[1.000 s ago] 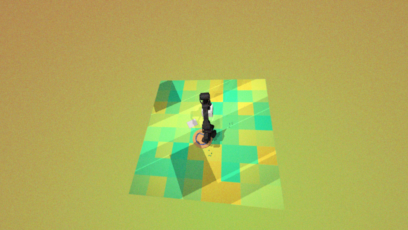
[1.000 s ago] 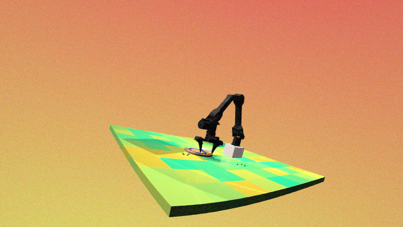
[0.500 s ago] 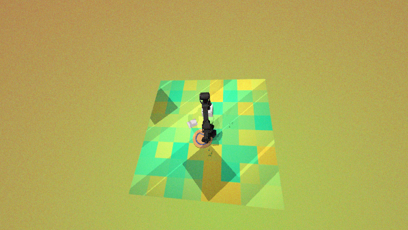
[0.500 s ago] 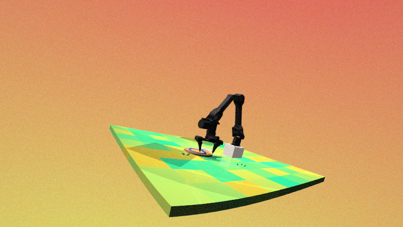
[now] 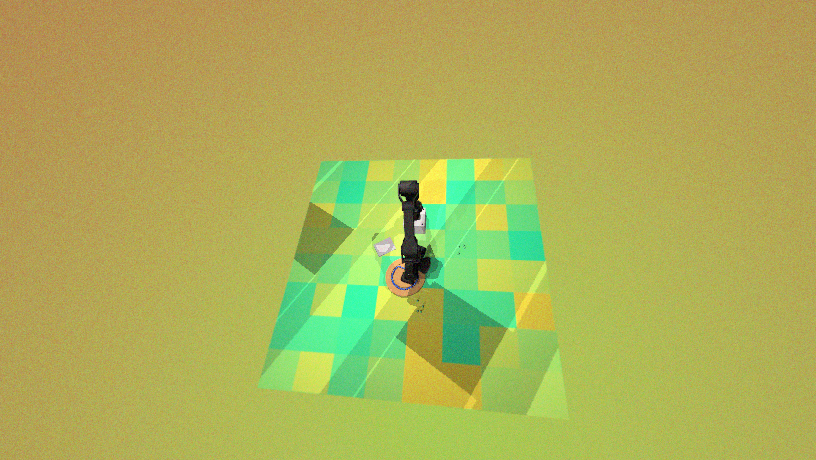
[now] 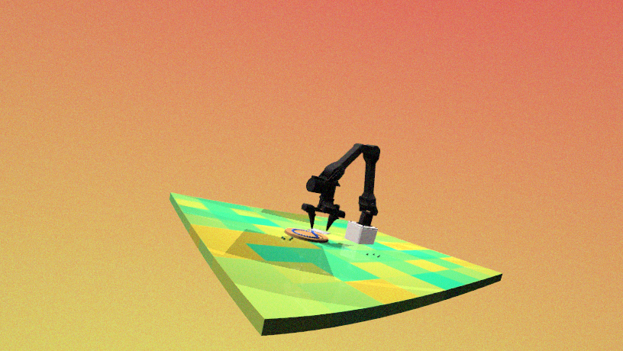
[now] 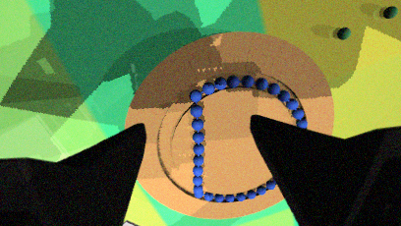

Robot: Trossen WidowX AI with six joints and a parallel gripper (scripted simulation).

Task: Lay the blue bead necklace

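The blue bead necklace [image 7: 199, 142] sits floppy and light on the round bead board [image 7: 147, 118], its left run cutting straight across off-groove, so I'd pinch there; gripper [image 7: 199, 129] hangs spread, empty.

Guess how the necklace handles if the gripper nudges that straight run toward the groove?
Likely floppy: the necklace is a strand of small round beads, curving on one side and cutting straight across the board, so a nudge probably bends it locally. Beads may roll. The open gripper straddles it.
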